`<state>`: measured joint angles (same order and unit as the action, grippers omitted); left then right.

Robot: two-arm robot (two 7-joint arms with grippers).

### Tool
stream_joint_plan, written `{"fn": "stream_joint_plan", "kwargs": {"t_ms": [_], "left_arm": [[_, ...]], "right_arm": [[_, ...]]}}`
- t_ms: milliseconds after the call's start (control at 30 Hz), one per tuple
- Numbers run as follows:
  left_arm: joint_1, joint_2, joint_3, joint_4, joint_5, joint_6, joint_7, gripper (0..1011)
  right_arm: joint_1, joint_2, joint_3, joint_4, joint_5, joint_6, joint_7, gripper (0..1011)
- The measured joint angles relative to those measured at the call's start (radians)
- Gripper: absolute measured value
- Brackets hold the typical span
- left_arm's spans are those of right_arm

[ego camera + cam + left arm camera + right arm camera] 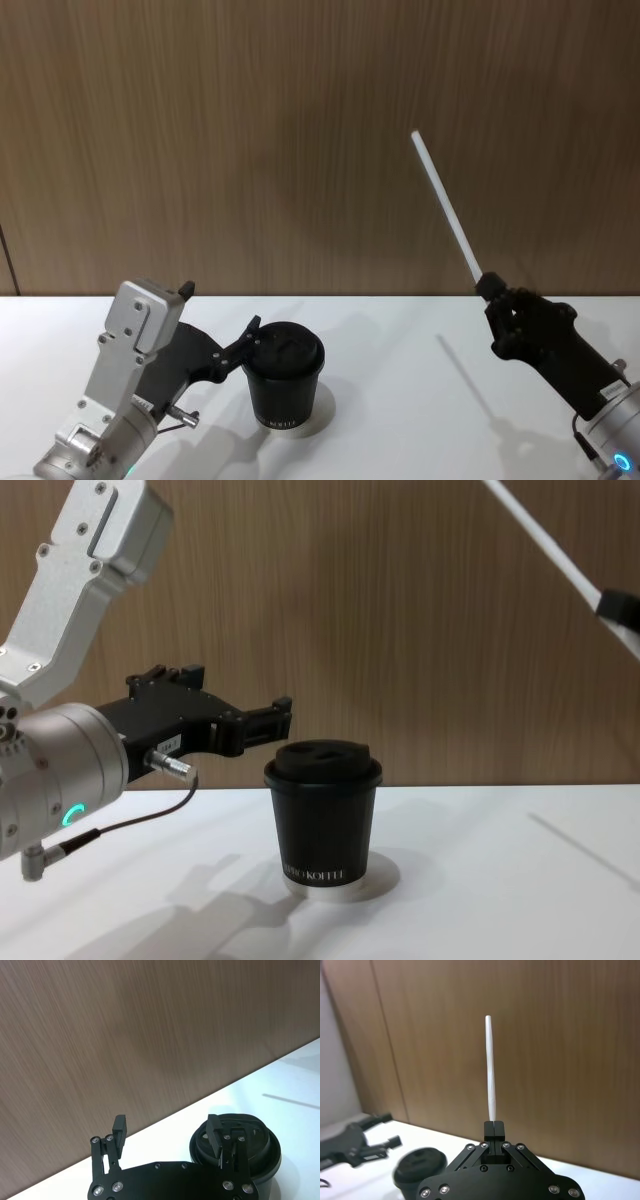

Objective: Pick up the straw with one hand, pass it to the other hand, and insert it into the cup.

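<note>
A thin white straw (447, 208) is held in the air above the right side of the white tabletop (400, 420), well clear of its surface. The slim black right gripper (488, 284) is clamped tight on the straw's lower end. From that grip the straw's long axis runs upward and leans toward the robot's left, so the free upper end points up and across toward the other arm's side, against the wood-panelled wall (300, 120) behind. The left gripper (166, 1127), on a silver wrist with a green ring light, sits low over the left part of the tabletop with its two fingers spread wide and nothing between them. One of its fingertips (214, 1125) is just beside the lid of the black cup (283, 385); whether it touches the lid cannot be told. The cup stands upright, left of the tabletop's centre and toward its near edge, between the two grippers but much closer to the left one. The straw is well apart from the left gripper, higher and to its right. The handover likely turns on this gap: the left gripper would need to rise and cross rightward, or the straw come down leftward, so the open fingers can close across the bare shaft above the right gripper's hold.
</note>
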<state>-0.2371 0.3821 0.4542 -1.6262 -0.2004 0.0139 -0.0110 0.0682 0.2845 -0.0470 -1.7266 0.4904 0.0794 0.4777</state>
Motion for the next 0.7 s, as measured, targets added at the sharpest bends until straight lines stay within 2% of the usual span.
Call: {"fn": "stream_joint_plan", "kwargs": {"t_ms": [267,400,600,700], "left_arm": [[0.000,0.000,0.000,0.000,0.000,0.000,0.000,1000],[0.000,0.000,0.000,0.000,0.000,0.000,0.000,1000],[0.000,0.000,0.000,0.000,0.000,0.000,0.000,1000],[0.000,0.000,0.000,0.000,0.000,0.000,0.000,999]], "right_arm": [[0.007,-0.004,-0.001,-0.005,0.102,-0.023,0.098,0],[0.020,-0.001,-0.011,0.002,0.139,-0.024,0.145,0],[0.060,0.005,-0.036,0.033,0.172,-0.021,0.205,0],[0.106,0.007,-0.064,0.072,0.180,-0.016,0.239,0]]}}
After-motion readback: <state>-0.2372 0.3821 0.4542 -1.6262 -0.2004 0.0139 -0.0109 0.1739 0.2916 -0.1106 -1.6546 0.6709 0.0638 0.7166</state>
